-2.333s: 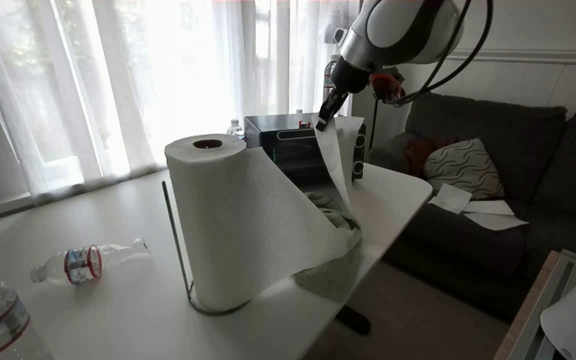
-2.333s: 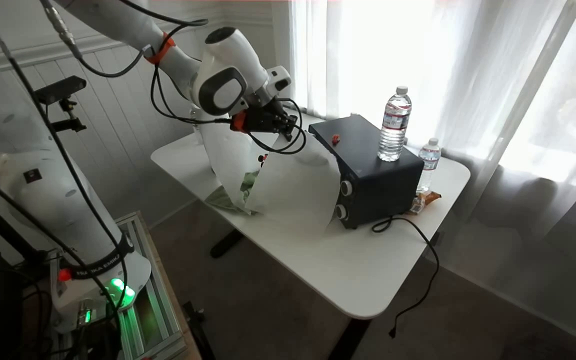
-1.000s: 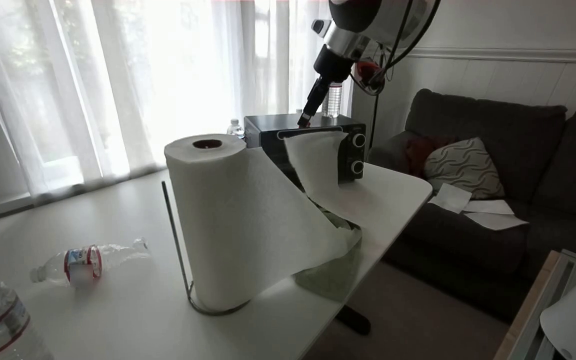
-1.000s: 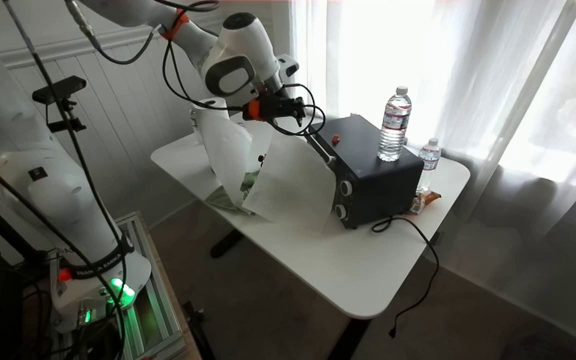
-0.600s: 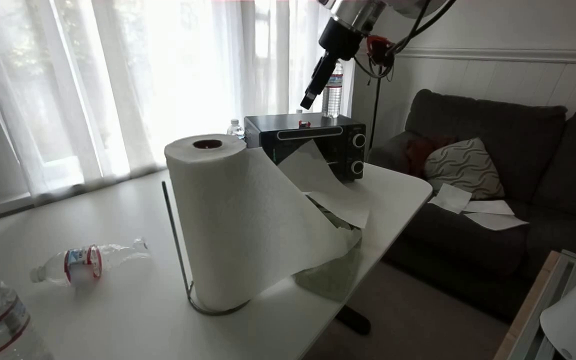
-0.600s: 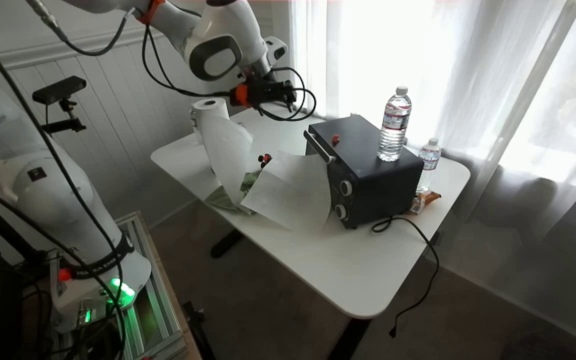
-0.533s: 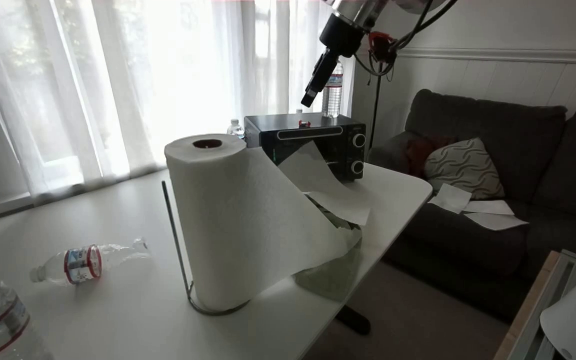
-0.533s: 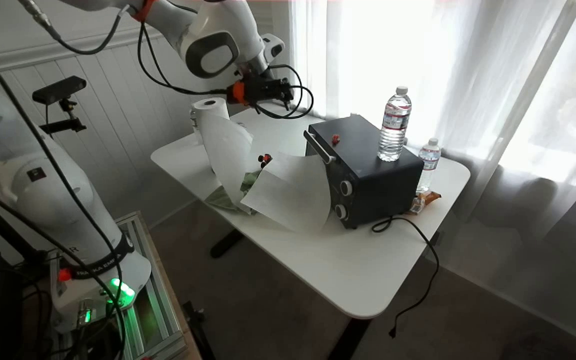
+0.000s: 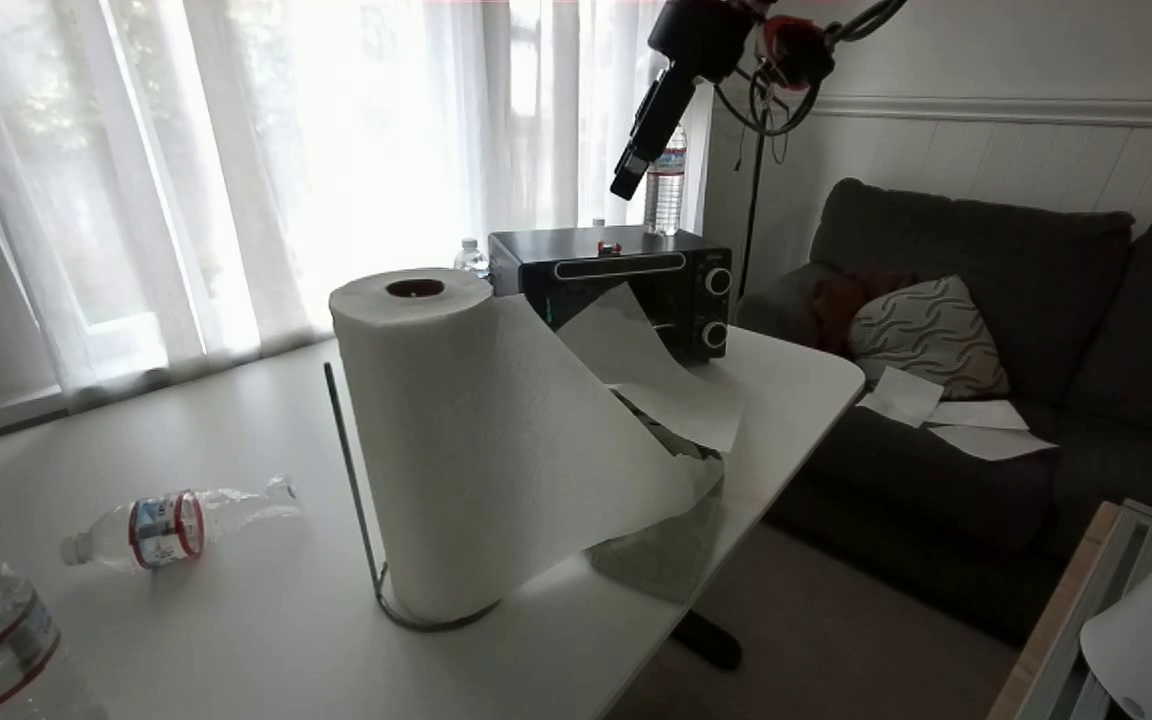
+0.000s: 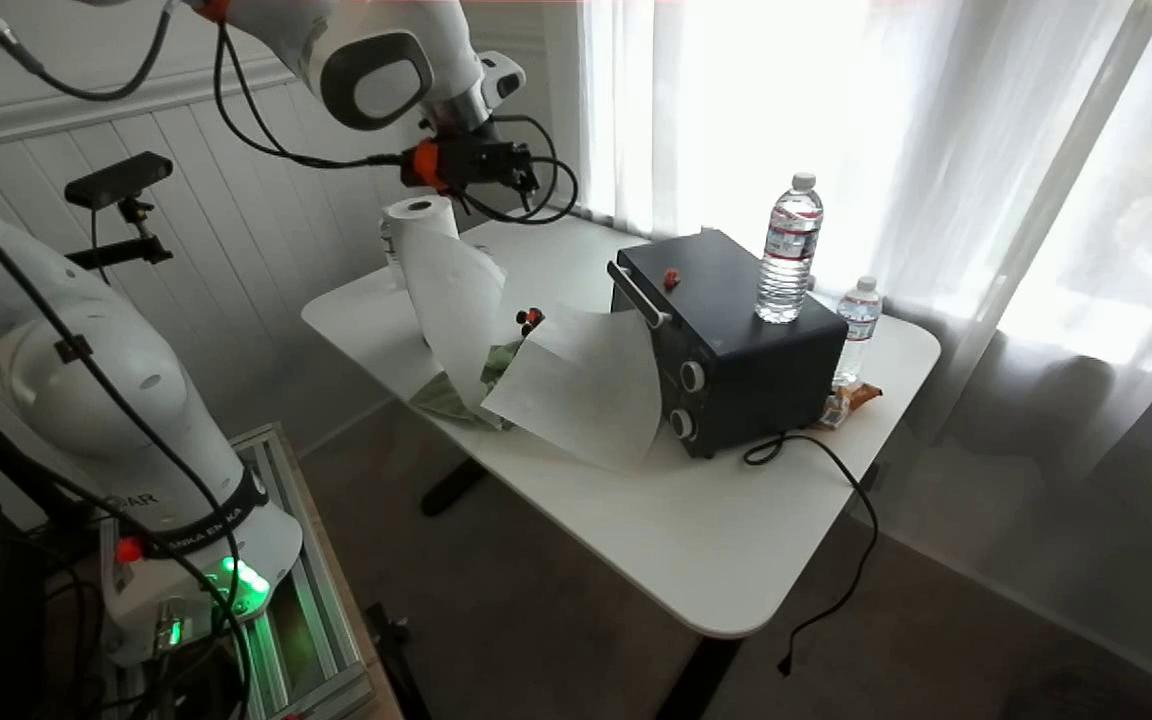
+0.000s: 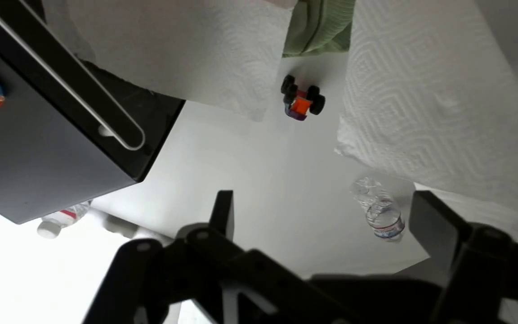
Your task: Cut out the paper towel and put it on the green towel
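Wrist view, claw (image 11: 328,213): spread, holding nothing.
Paper towel (image 11: 180,51): upper left of frame, up-left from your claw; detachment unclear.
Green towel (image 11: 319,28): top centre, showing past paper towel's right edge.

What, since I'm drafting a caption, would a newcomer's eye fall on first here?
Probably the big paper towel roll, upright and left of centre in an exterior view, its pulled-out sheet extending over part of the green towel. Next comes the black oven on the white table, with an upright water bottle on top. The open gripper, hanging above the table with nothing held, would likely draw the eye too.
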Controlling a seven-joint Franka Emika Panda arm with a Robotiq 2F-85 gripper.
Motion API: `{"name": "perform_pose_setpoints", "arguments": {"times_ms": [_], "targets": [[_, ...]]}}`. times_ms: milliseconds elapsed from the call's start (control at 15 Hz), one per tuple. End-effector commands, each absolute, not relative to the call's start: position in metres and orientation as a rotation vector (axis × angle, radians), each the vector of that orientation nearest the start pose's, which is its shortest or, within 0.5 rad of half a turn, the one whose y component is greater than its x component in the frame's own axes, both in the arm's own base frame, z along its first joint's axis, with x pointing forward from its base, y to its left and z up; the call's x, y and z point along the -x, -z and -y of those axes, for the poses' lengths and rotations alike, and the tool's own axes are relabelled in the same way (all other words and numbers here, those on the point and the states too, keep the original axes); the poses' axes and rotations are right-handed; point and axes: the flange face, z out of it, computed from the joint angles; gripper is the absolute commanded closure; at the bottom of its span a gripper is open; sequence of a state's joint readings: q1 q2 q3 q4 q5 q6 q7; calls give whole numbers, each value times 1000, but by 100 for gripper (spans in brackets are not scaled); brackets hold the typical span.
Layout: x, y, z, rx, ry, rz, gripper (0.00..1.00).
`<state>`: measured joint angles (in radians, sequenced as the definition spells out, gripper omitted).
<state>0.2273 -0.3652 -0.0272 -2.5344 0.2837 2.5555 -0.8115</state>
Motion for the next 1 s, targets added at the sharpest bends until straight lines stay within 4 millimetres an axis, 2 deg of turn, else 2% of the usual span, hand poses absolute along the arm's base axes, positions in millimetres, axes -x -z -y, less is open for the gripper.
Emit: {"name": "perform_pose_setpoints", "arguments": {"times_ms": [0,400,467,933], "targets": [[-414,-455,-103,2797,552,1083,0],[-391,-455,-136,2802,342,1021,0],[-403,-452,-130,2788,383,1037,0],[-403,-450,-130,2787,372,1027,0]]}}
